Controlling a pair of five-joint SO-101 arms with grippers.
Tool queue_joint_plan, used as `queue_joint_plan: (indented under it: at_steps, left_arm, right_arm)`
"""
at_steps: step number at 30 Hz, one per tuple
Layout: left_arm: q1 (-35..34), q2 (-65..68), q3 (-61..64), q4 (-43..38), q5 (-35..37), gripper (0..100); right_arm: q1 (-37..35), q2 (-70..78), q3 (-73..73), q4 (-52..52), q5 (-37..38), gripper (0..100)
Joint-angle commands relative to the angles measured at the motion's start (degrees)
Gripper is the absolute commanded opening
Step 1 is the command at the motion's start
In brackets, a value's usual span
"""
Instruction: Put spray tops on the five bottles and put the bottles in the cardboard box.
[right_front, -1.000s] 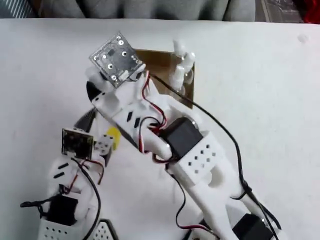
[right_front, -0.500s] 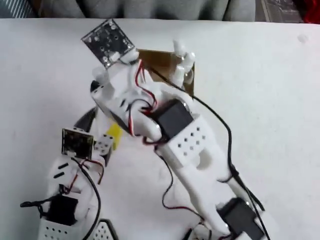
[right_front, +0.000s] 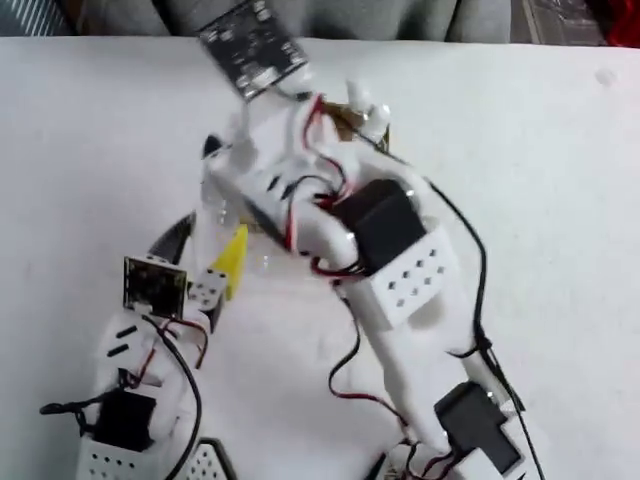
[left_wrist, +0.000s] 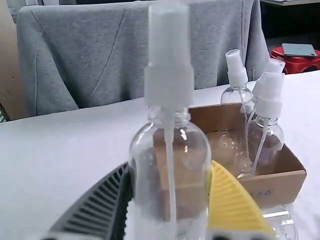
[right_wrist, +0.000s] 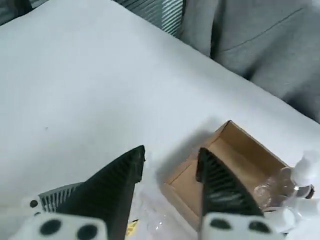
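1. Held bottle. I read one clear bottle (left_wrist: 170, 165) standing upright in the left tool (left_wrist: 170, 200). A white spray top (left_wrist: 168, 65) sits on its neck, and the dip tube runs down inside the glass.

2. Left tool. It is closed on the bottle's body, with the grey finger (left_wrist: 100, 210) on one side and the yellow finger (left_wrist: 230, 205) on the other, both touching the glass. In the high view the yellow finger (right_front: 232, 258) shows beside the right arm (right_front: 400, 270).

3. Cardboard box (left_wrist: 280, 175). It lies on the white tabletop (right_wrist: 75, 75) behind the held bottle, open side up. I count three boxed bottles (left_wrist: 262, 135), each with a spray top, standing close together at one end of it. The other end shows bare cardboard floor (right_wrist: 235, 145).

4. Further bottle (left_wrist: 280, 222). A clear bottle shows partly, just outside the box's near wall. I cannot tell whether it carries a top.

5. Right tool (right_wrist: 171, 152). Its black jaws stand well apart with nothing between them. It hangs above the tabletop, and the box shows past its fingertips.

6. Surroundings. The left arm (right_front: 130, 390) sits at the near edge of the tabletop, and a grey cloth (left_wrist: 100, 60) hangs behind the far edge
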Motion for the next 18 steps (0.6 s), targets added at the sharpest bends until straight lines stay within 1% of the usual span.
queue_joint_plan:
  at_steps: [1,3,6,8,12,18]
  left_arm:
    - [-0.6,-0.6,-0.3,-1.6,0.1,2]
    - [-0.6,-0.6,-0.3,-1.6,0.1,2]
    - [-0.6,-0.6,-0.3,-1.5,0.1,2]
    - [-0.6,-0.6,-0.3,-1.5,0.1,2]
    - [-0.6,-0.6,-0.3,-1.5,0.1,2]
    - [-0.6,-0.6,-0.3,-1.6,0.1,2]
  right_arm:
    - [3.6,-1.2,-3.2,-2.7,-0.4,0.7]
    - [4.7,-0.6,-2.6,-4.0,-1.0,3.5]
    - [4.8,1.7,-1.8,-5.7,-4.0,1.3]
    - [4.5,3.7,-1.4,-6.0,-4.1,1.7]
    - [3.0,6.4,-1.8,-5.0,-4.2,1.6]
    - [-0.7,6.5,-2.0,0.1,-3.3,1.6]
